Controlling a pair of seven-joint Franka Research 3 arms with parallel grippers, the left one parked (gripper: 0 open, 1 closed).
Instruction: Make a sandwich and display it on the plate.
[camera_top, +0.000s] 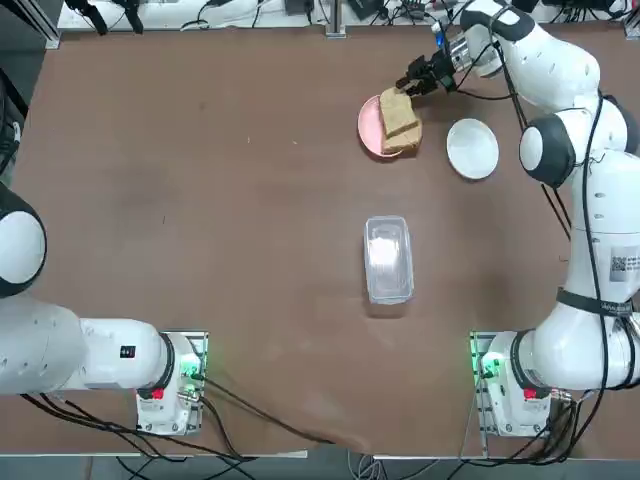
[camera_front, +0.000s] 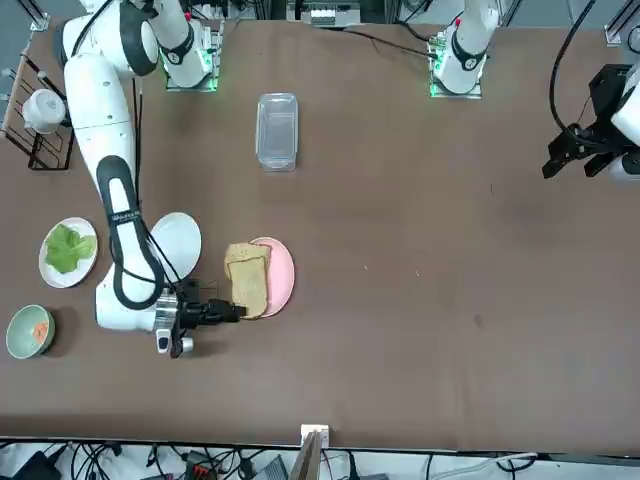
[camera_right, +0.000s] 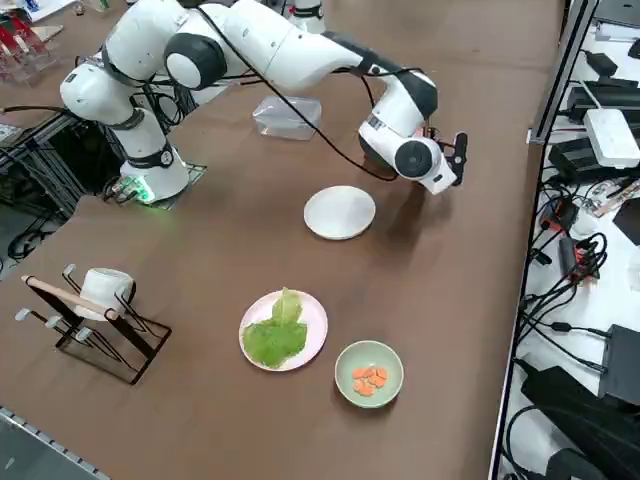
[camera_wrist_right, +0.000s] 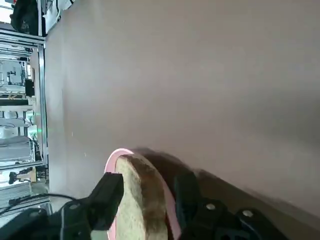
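Note:
Two tan bread slices (camera_top: 400, 120) lie overlapping on a pink plate (camera_top: 366, 128) at the far side of the table, also seen from the front as bread (camera_front: 248, 278) on the pink plate (camera_front: 284, 272). My right gripper (camera_top: 412, 84) is down at the far end of the bread (camera_wrist_right: 142, 200). It is open, one finger (camera_wrist_right: 107, 195) against one face of a slice's crust edge and the other close beside the opposite face. The white plate (camera_top: 472, 148) stands bare just right of the pink one. Lettuce (camera_front: 68, 248) lies on its own small plate further right.
A clear plastic box (camera_top: 388, 258) lies at the table's middle. A pale green cup (camera_right: 369, 375) with orange pieces sits by the lettuce plate (camera_right: 312, 322). A rack with a white mug (camera_right: 95, 300) stands at the robot's right edge.

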